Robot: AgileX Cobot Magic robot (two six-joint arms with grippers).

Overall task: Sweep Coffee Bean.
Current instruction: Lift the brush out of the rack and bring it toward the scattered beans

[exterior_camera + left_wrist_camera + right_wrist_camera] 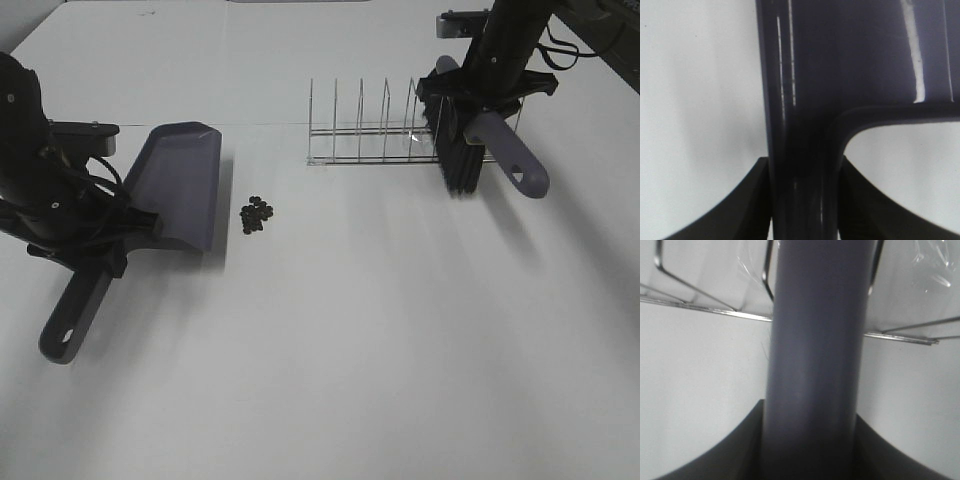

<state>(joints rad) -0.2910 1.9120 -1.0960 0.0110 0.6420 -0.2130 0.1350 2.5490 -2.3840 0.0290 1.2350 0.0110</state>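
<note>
We hold the dustpan (180, 185) handle in our left gripper (108, 242), the brush (520, 165) by the rack (365, 135) in our right gripper (480, 95). The coffee bean (256, 213) pile lies just beside the dustpan's lip, open desk (380, 350) beyond.

the dustpan (840, 60) is moulded grey-purple plastic, glossy, with bright streaks of reflected light along its ridges. the brush (817, 340) has a handle of like plastic, smooth, more satin than shiny. the rack (360, 128) is thin bright metal wire. the table (350, 350) is white, smooth, matt. the coffee beans (256, 214) look dull.
</note>
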